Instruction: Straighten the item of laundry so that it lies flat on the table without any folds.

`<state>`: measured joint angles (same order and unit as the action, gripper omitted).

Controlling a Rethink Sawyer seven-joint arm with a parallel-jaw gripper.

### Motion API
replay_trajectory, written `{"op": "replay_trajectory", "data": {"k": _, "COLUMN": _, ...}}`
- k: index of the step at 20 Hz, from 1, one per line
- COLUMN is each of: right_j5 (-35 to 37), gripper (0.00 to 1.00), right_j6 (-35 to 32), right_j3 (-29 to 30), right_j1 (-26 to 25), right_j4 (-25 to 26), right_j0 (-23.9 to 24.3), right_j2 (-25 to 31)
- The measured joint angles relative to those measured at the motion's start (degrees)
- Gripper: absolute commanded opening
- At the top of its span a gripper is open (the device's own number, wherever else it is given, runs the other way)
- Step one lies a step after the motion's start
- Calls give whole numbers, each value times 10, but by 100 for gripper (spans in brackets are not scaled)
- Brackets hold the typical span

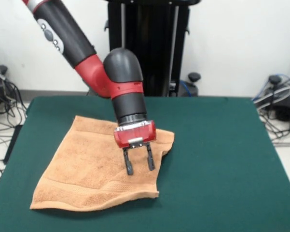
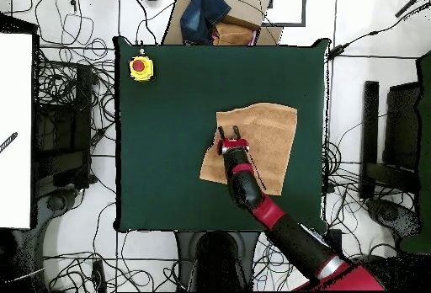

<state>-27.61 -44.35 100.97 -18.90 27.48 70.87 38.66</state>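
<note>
**Open gripper poised over a partly folded towel**

In the front view, the towel (image 1: 94,169) is seen spread on the table (image 1: 222,159), left of the table's centre, with its lower left corner nearest the table's left edge. A woven band is visible along the towel's near edge. The towel's right side is not flat: the edge there is turned in and rumpled, giving a ragged outline from the upper right corner down to the near right corner.

Above the towel's right portion the arm (image 1: 67,34) is brought down from the upper left on a slant, bent at a dark rounded joint, and continued straight down through a red and black wrist. The gripper (image 1: 139,169) is pointed downward over the towel, close to its rumpled right edge. Its two black fingers (image 1: 129,164) are held apart with a clear gap between them, and nothing is gripped. Whether the fingertips touch the cloth cannot be told.

In the overhead view, the towel (image 2: 257,142) is found right of the table's centre, and a yellow box with a red button (image 2: 141,67) is seen at a table corner well away from the towel. The gripper (image 2: 228,130) lies over the towel's left edge.
</note>
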Motion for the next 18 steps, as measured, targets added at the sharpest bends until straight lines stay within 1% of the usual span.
{"op": "replay_trajectory", "data": {"k": 3, "right_j5": 2, "gripper": 100, "right_j6": 0, "right_j3": 11, "right_j1": 30, "right_j4": -36, "right_j0": -37, "right_j2": -20}}
{"op": "replay_trajectory", "data": {"k": 7, "right_j5": 10, "gripper": 100, "right_j6": 0, "right_j3": 40, "right_j1": 94, "right_j4": -91, "right_j0": -105, "right_j2": -51}}
{"op": "replay_trajectory", "data": {"k": 9, "right_j5": 12, "gripper": 100, "right_j6": 0, "right_j3": 51, "right_j1": 114, "right_j4": -97, "right_j0": -120, "right_j2": -58}}
{"op": "replay_trajectory", "data": {"k": 18, "right_j5": 12, "gripper": 100, "right_j6": 0, "right_j3": 69, "right_j1": 152, "right_j4": -97, "right_j0": -133, "right_j2": -82}}
